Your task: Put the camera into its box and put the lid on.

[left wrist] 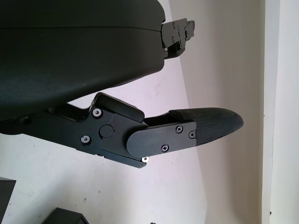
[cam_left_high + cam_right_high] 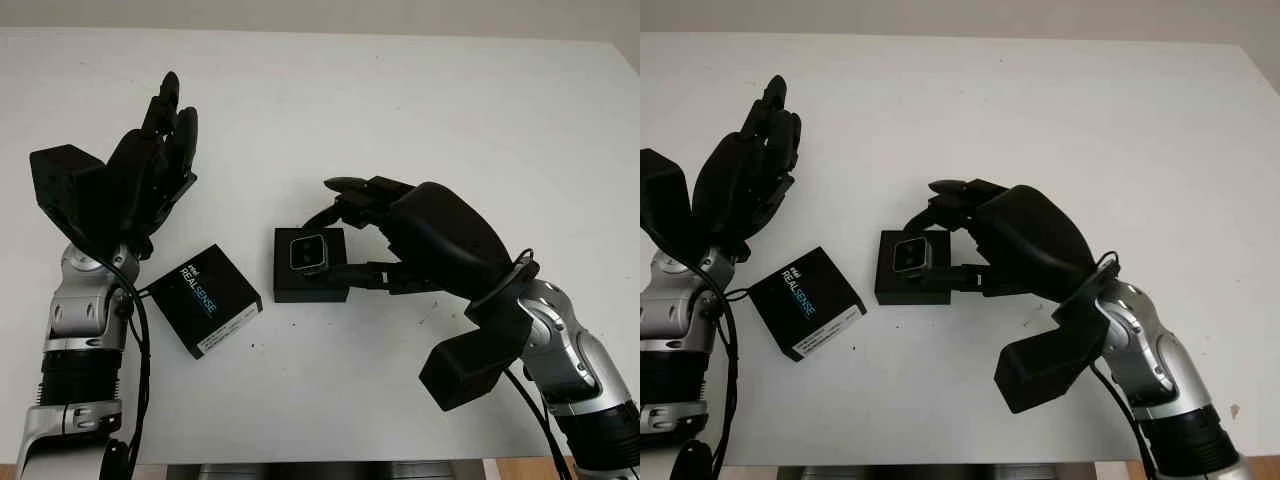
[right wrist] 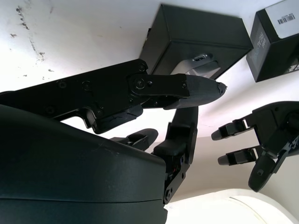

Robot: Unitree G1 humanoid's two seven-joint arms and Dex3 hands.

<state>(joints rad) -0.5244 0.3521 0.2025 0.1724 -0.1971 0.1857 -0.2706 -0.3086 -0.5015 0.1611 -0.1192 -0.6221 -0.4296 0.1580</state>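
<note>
While the camera point(image 2: 308, 253) sits in its box point(image 2: 311, 265) mid-surface, the right robot hand point(image 2: 365, 228) hovers at the box's right edge, holding the camera, one finger above it and one beside. Lid point(image 2: 205, 299) lies just left of box, nearer the left robot hand point(image 2: 150, 165), flat on the table. Count: one camera, one box, one lid.

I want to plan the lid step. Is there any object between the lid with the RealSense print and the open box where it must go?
Nothing lies on the table between the lid and the box. However, the right hand is at the box, with fingers over its far edge, beside the camera inside. The left hand, open, is beyond the lid.
</note>
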